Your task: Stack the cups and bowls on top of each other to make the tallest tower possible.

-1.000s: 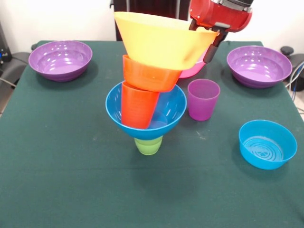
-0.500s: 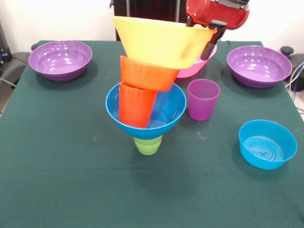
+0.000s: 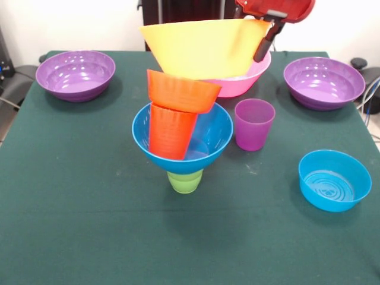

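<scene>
We see the red arm reaching in from above, its gripper (image 3: 261, 41) clamped on the rim of the large yellow-orange bowl (image 3: 202, 47), held tilted just above the tower (image 3: 181, 133): a glossy small orange bowl (image 3: 181, 92), ribbed orange cup (image 3: 171, 132), medium blue bowl (image 3: 211, 139) and stepped green cup (image 3: 185, 181) mid-table on green cloth.

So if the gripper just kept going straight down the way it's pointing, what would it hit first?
Probably the pink bowl: the gripper, shut on the yellow bowl rim, points down toward its rim. Depth is unclear, so it might pass in front.
</scene>
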Controlling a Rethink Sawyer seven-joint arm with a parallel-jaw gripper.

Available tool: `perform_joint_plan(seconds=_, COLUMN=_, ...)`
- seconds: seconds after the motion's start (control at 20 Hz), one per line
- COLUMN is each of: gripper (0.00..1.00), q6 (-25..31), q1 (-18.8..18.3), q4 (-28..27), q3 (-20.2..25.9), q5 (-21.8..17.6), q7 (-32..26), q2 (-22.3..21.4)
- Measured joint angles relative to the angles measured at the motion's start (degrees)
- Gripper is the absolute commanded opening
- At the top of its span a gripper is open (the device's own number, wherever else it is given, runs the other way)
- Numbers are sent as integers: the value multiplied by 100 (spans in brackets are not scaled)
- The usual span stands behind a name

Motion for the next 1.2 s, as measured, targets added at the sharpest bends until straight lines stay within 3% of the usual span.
perform_joint_plan(seconds=1.2, gripper=100, q6=456, q1=-343, q4=1, q3=474, q5=-10, q7=-1, q2=-225)
